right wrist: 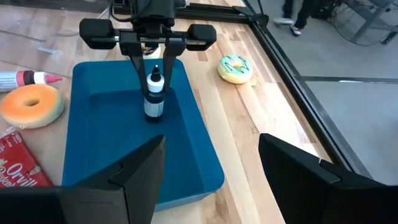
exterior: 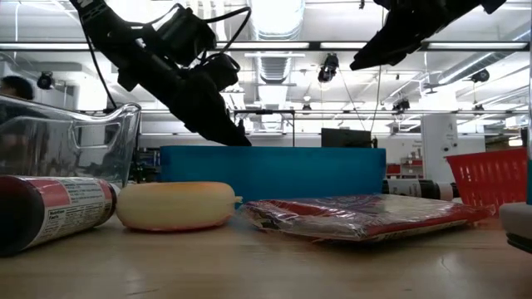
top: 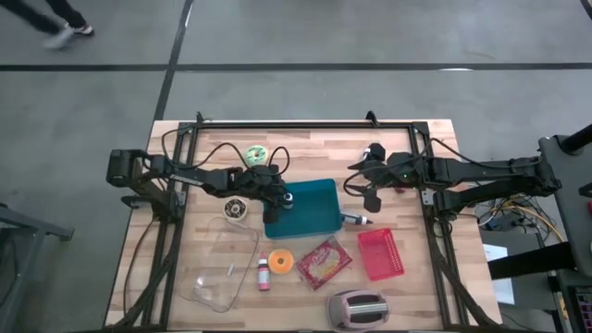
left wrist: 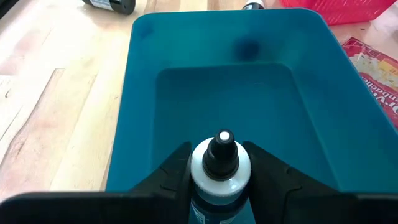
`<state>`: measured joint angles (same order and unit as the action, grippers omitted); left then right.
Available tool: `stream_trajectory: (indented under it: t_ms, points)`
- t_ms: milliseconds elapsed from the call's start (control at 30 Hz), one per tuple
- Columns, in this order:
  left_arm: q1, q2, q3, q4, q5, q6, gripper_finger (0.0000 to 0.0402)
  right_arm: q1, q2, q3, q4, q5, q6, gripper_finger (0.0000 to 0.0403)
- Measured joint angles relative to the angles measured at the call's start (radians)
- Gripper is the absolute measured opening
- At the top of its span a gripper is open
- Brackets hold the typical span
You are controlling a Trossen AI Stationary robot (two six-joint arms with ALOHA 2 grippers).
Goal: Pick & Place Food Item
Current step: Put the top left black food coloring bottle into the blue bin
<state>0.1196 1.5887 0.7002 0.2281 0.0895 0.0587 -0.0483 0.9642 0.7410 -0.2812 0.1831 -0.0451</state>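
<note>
Nearest the front edge of the worktop (top: 305, 314) lay a clear glass dish (top: 220, 268), a small pink-capped tube (top: 264, 273), an orange doughnut (top: 281, 262), a red popcorn packet (top: 323, 262), a toaster (top: 356, 308) and a red basket (top: 381, 252); none of these was touched.

Beyond them, near the middle, sat the teal bin (top: 319, 220). The left claw (left wrist: 219, 163) was closed on a small bottle (left wrist: 219, 165) with a white collar and black nozzle, held upright over the left part of the bin, its fingers (left wrist: 166, 177) pinching it on either side just below the collar. It appeared that the step in hand was setting the bottle down inside. To do it well, the bottle ought to be lowered straight until its base met the floor of the bin, kept clear of the left wall, and only then released, so that it neither dropped nor toppled. How high it hung above the floor could not be told.

The left arm reached in from the left, angled down, wrist bent so the claw pointed into the bin.

The right claw (top: 373, 176) waited with its jaws wide and empty, raised above the worktop just right of the bin's far corner.

Farther back, a green-iced doughnut (top: 256, 154) lay near the far edge.
</note>
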Motion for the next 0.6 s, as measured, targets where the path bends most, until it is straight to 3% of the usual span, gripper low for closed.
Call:
stream_trajectory:
  t_ms: [233,600]
  points:
    - [0.000,0.000,-0.001,-0.001,0.022,0.000,0.0185,0.000,0.000,-0.018,0.031,-0.001,0.002,0.0251]
    - [-0.002,-0.004,-0.002,0.055,0.061,-0.004,0.0196,0.000,0.000,-0.020,0.033,-0.003,0.005,0.0251]
